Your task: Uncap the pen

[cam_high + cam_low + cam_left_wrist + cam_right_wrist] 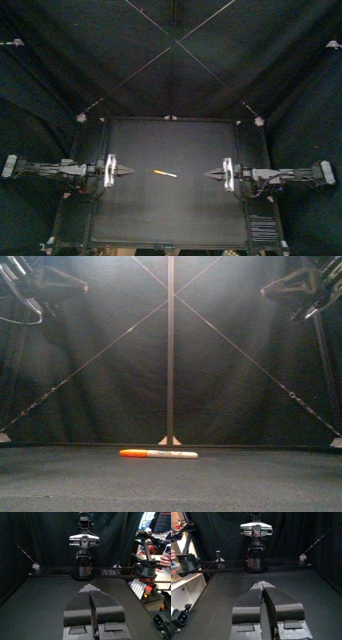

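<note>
Black table [160,215] carries only the pen [163,174], lying flat between left gripper [124,172] and right gripper [210,173], ahead of both tips, touching neither; both jaw pairs pressed together, empty; approach not yet begun, likely; next, jaws must part, one taking the barrel, one the cap.

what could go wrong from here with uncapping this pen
1. The pen lies flat and loose on the table; a slightly off descent could roll it away instead of pinching it.
2. The left end effector and the right end effector are both shut and apart from it; arriving unopened, either would likely shove the pen.
3. The orange end is short, so a grip there may slip off when pulled.
</note>
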Controlling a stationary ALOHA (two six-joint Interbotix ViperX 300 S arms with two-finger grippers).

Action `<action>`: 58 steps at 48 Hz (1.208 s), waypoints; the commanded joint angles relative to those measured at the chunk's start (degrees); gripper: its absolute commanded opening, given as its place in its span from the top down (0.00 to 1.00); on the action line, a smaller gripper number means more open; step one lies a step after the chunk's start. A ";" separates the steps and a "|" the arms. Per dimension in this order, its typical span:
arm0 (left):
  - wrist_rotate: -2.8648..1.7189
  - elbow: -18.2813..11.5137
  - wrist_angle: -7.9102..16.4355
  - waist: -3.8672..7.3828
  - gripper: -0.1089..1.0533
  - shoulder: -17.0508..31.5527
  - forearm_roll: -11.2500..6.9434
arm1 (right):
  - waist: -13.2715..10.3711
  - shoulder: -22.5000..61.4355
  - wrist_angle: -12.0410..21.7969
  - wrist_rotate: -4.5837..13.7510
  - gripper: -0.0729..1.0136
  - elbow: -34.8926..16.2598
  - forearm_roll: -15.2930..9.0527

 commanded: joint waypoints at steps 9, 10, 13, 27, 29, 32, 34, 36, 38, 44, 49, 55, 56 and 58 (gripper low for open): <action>0.26 0.18 -1.05 0.26 0.88 5.36 0.26 | -0.97 10.28 -4.04 0.88 0.86 -2.81 1.32; 0.26 0.09 -1.14 0.26 0.87 6.24 0.18 | -1.41 12.39 -4.39 0.97 0.85 -3.34 1.58; 0.35 -0.18 -1.67 0.35 0.83 9.49 0.18 | -2.29 16.87 -4.66 0.97 0.83 -4.75 2.64; 0.44 -2.81 -3.96 1.93 0.64 23.64 0.35 | -6.42 37.88 -4.57 0.79 0.56 -11.25 5.89; 0.35 -3.16 -3.96 2.46 0.60 25.05 0.26 | -6.77 40.17 -4.57 0.79 0.50 -12.13 5.98; 0.35 -3.78 -4.04 3.34 0.53 26.89 0.26 | -7.03 42.71 -4.48 0.79 0.41 -13.36 5.98; 0.35 -4.04 -3.96 3.69 0.48 27.77 0.26 | -7.29 45.18 -4.57 0.70 0.33 -14.50 5.89; 0.35 -4.22 -3.96 4.04 0.44 28.48 0.26 | -7.38 46.93 -4.57 0.18 0.27 -15.38 5.89; 0.35 -4.22 -4.04 4.13 0.39 29.00 0.26 | -7.47 49.31 -4.48 0.00 0.20 -16.52 5.63; 0.35 -4.39 -4.04 4.48 0.24 30.50 0.26 | -8.00 54.58 -4.22 0.00 0.10 -19.25 4.48; 0.26 -4.39 -3.96 4.75 0.15 31.38 0.26 | -8.00 58.97 -2.81 0.18 0.09 -22.32 2.90; 0.26 -4.48 -4.04 5.10 0.08 32.08 0.26 | -8.00 63.37 1.49 0.26 0.10 -26.46 1.93; 0.26 -4.48 -4.04 5.19 0.08 32.17 0.26 | -8.00 63.98 2.20 0.26 0.10 -26.98 1.93; 0.26 -4.57 -4.04 5.19 0.08 32.17 0.26 | -8.09 65.13 3.60 0.09 0.10 -28.04 1.93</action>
